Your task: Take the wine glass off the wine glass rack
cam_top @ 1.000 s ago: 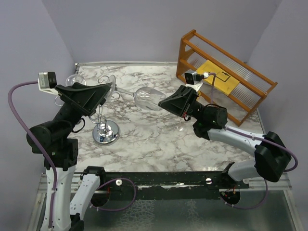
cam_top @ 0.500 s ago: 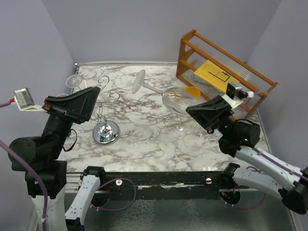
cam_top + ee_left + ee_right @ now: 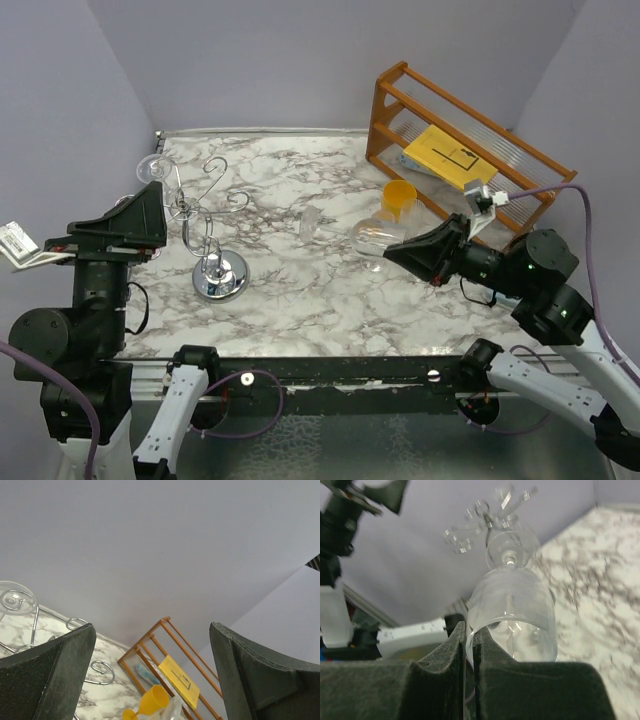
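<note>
The clear wine glass point(image 3: 368, 238) hangs tilted over the middle of the marble table, its foot point(image 3: 312, 225) pointing left, well apart from the rack. My right gripper point(image 3: 392, 250) is shut on it: in the right wrist view the two fingers pinch the rim of the wine glass point(image 3: 512, 610) between them at the right gripper point(image 3: 469, 639). The wine glass rack point(image 3: 205, 215), silvery wire curls on a chrome base point(image 3: 220, 276), stands at the left. Beside it, raised, my left gripper point(image 3: 150, 205) is open; the left wrist view shows nothing between the left gripper point(image 3: 150, 675) fingers.
A second clear glass point(image 3: 153, 168) still hangs on the rack's far-left curl; its foot point(image 3: 15, 597) shows in the left wrist view. An orange-brown wooden shelf rack point(image 3: 470, 160) with a yellow card point(image 3: 450, 155) stands back right. A yellow cup point(image 3: 399, 195) sits before it.
My right arm carried the wine glass away from my left gripper, to the right and lower. My left gripper opened wide and pulled back leftwards from the rack.
</note>
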Robot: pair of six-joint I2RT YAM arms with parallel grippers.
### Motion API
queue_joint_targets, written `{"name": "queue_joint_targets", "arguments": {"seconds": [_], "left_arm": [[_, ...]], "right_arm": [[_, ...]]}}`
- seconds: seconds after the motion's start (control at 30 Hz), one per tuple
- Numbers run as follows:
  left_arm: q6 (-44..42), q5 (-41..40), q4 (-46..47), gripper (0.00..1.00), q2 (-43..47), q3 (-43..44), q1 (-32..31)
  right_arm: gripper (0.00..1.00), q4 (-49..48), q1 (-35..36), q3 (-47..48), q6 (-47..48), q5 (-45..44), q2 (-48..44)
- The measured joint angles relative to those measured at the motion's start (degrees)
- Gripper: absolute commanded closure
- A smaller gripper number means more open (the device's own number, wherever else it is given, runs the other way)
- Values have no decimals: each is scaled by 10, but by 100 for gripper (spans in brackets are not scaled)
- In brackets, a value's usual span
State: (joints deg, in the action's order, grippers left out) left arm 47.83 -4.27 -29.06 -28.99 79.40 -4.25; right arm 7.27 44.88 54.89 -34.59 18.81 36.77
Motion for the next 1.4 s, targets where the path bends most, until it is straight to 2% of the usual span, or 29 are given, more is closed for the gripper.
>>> {"name": "queue_joint_targets", "arguments": {"seconds": [0.13,0.4,0.6,1.03,1.4], "left_arm": [[-16,-12,1,1,-4,-2,0],[-44,-24,2,1,-7,-3,0],[-57,-31,0,1,-7,10,0],[-70,-45,-15,1,7,22,-10],[-85,-59,-17,1,14,22,-21]], "right_arm": [[99,217,0,47,49,10,14],[99,422,0,109,55,7,65],[99,543,0,160,28,-73,189],[99,656,0,263,24,-229,399],[99,659,-4,281,74,-265,469]]}}
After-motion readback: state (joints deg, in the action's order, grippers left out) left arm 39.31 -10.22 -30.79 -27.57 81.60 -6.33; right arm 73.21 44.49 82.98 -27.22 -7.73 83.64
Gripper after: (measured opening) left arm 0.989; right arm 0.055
